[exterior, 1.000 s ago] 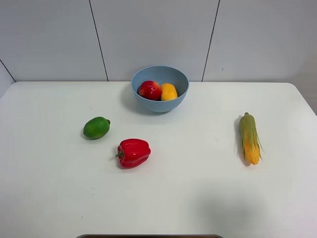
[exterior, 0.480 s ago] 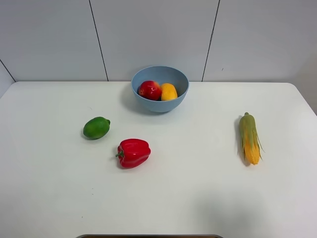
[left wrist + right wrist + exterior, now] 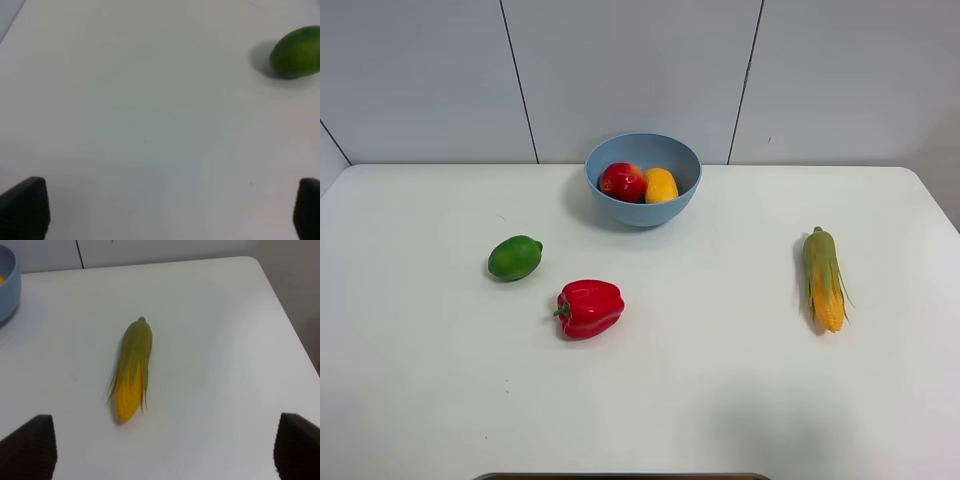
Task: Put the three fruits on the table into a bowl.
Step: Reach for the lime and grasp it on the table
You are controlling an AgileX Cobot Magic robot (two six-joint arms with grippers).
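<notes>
The light-blue bowl point(image 3: 643, 179) stands at the back middle of the white table point(image 3: 720, 380). Inside it lie a red apple point(image 3: 623, 182) and a yellow-orange mango point(image 3: 661, 185). The green lime-like fruit point(image 3: 514, 257) rests on the table at the left, also seen in the left wrist view as the green fruit point(image 3: 296, 52). My left gripper point(image 3: 160, 212) is open, its fingertips point(image 3: 25, 207) wide apart with only bare table between them, well short of the fruit. My right gripper point(image 3: 162, 450) is open too, nothing between its fingers. Neither arm shows in the exterior view.
A red bell pepper point(image 3: 588, 308) lies just right of and in front of the green fruit. A corn cob point(image 3: 823, 278) lies at the right, directly ahead of the right gripper as the cob point(image 3: 132, 371). The bowl's rim point(image 3: 10, 287) shows beyond it.
</notes>
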